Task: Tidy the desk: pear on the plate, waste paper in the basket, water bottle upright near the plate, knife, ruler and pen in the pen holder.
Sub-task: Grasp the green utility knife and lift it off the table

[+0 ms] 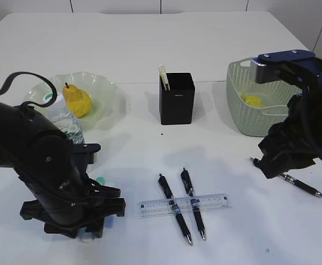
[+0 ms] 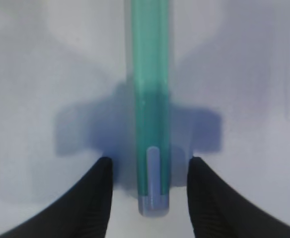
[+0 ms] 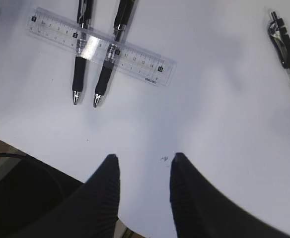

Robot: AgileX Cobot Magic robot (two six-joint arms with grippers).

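Observation:
My left gripper [image 2: 150, 159] is down at the desk [image 1: 232, 232], open, straddling the knife [image 2: 150, 99]. The knife has a slim teal body and a pale lilac end, and there is a gap to each finger. Its teal tip [image 1: 100, 180] peeks out beside my left arm. The pear [image 1: 78, 101] lies on the plate [image 1: 106, 87], and the water bottle [image 1: 64, 118] stands upright beside it. The clear ruler [image 1: 183, 205] lies across two black pens [image 1: 173, 207]. My right gripper [image 3: 144, 156] hangs open and empty above bare desk near the front edge.
The black pen holder [image 1: 177, 98] stands mid-desk with a pale stick [image 1: 162, 77] in it. The green basket [image 1: 241, 105] at the right holds yellow paper [image 1: 255, 100]. A third black pen [image 1: 299, 185] lies under my right arm. The ruler [image 3: 100, 47] and that pen [image 3: 286, 49] also show in the right wrist view.

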